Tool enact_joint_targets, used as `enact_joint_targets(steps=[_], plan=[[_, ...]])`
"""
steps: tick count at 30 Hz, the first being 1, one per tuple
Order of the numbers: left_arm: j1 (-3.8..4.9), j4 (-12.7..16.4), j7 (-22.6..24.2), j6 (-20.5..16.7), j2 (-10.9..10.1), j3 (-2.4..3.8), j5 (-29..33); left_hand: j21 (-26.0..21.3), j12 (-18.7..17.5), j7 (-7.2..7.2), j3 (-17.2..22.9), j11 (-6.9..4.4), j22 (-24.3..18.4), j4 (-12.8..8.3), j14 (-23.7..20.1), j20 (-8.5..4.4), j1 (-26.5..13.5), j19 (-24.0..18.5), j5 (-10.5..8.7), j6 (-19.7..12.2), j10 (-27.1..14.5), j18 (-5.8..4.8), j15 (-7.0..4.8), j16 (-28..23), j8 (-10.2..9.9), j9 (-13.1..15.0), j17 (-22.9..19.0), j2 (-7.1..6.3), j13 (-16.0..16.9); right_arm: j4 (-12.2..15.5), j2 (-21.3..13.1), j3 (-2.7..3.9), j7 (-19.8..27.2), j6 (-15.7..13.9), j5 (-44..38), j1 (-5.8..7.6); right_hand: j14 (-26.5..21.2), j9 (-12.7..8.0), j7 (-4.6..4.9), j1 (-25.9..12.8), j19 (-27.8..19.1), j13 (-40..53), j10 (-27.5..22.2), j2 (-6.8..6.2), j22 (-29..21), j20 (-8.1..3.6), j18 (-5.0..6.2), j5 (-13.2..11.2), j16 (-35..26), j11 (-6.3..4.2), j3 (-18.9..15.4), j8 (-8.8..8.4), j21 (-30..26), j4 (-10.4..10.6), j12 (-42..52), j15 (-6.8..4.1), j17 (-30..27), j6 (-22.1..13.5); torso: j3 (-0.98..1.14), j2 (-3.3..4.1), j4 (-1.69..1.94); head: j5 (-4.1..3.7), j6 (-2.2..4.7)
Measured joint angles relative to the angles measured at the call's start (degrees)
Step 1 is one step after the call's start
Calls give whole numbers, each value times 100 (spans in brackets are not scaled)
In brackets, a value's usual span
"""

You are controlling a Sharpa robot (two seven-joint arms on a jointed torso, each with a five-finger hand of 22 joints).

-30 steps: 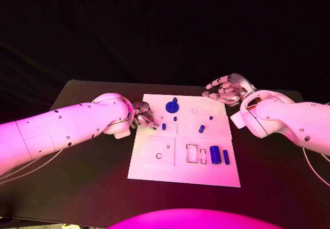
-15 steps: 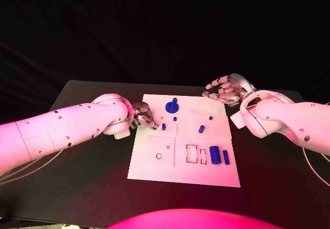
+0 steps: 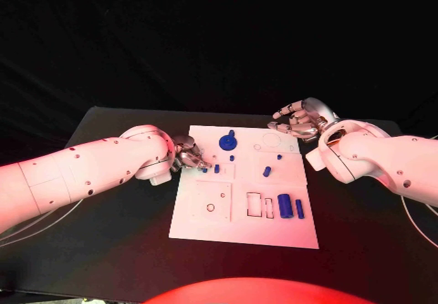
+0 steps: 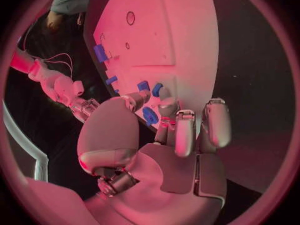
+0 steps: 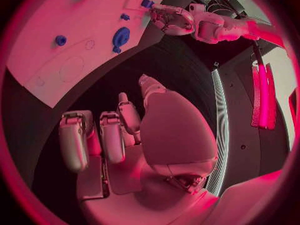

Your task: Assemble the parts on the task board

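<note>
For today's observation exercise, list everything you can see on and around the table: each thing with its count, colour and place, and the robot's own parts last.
Table: one, black, under everything.
Task board: one, white, middle of the table.
Gear-shaped part: one, blue, far end of the board.
Cylinders: two, blue, side by side, near right of the board.
Small parts: several, blue, scattered mid-board; exact count unclear.
Left hand: one, silver, at the board's left edge, fingers hovering near a small blue part.
Right hand: one, silver, fingers curled, above the board's far right corner, holding nothing.
</note>
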Motion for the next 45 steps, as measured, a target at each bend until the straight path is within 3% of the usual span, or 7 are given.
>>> enact_joint_targets(steps=[10,17,25,27,31,35,45], plan=[[-5,16,-21,-92,-67,36,34,-22,-37,39,-419,-1,-34,266,0,-2,42,-36,0,-40,-39,1,0,-20,0,-19,0,6,-26,0,-2,0,1,0,0,0,0,0,0,0,0,0,0,0,-1,0,0,0,0,0,0,0,0,0,0,0,0,0,-2,2,-2,-17,4],[-8,149,5,-149,-194,158,116,-92,-62,40,-561,20,-118,308,0,10,59,-114,0,-41,-87,1,0,-49,0,-19,0,27,-66,-1,-5,0,2,-1,0,-1,0,1,0,0,0,0,0,0,-1,0,0,0,0,0,0,0,0,0,0,0,0,0,-2,2,-2,-40,26],[-1,409,345,-536,-296,321,286,-310,-594,261,-905,204,-445,308,-5,97,357,-422,-1,-551,-895,0,176,-264,-160,-110,5,127,-837,-16,-9,0,6,-3,0,-3,0,0,-1,0,0,-2,0,0,-2,0,0,0,0,0,1,0,-5,0,0,1,0,-2,-3,-3,-2,-97,72],[-1,435,530,-752,-281,334,248,-672,-1052,381,-993,326,-984,303,-48,180,605,-900,-1,-817,-1517,153,298,-615,-317,-239,1,120,-1357,-28,-10,0,7,-3,0,-4,0,-7,-20,0,0,-8,0,0,-2,0,0,0,0,0,32,0,-24,0,0,0,0,-20,-5,-3,-2,-115,90],[-1,392,1059,-1194,-152,311,77,-1851,-1653,625,-877,562,-2517,262,-966,381,1376,-2286,-1,-1119,-2370,502,509,-1726,-659,-673,-1208,108,-1869,-41,-14,0,10,-4,0,-7,-1,-8,-20,0,0,-11,0,0,-2,0,0,0,0,0,32,0,-24,0,0,0,1,-20,-8,-3,-3,-159,122],[-2,302,1668,-1565,23,246,-232,-2755,-2527,664,-780,634,-3322,301,-2099,519,1855,-2830,-1,-1127,-2720,541,624,-3016,-1130,-1347,-2774,-52,-2721,-42,-15,0,15,-5,-1,-18,-1,-7,-20,0,0,-35,0,0,-2,0,0,0,-23,0,32,0,-53,0,0,1,4,-20,-13,-2,-1,-193,146],[-6,-133,2435,-1829,456,57,-1259,-2973,-3073,680,-581,704,-3478,-13,-2150,523,2582,-2764,-1,-807,-2605,541,637,-3086,-1469,-1983,-3157,-223,-3521,-14,-5,-1,33,-6,-3,-33,-1,-7,-20,0,0,-43,0,0,-3,0,0,0,-23,0,32,0,-66,0,0,1,4,-20,1,-5,9,-211,171]])
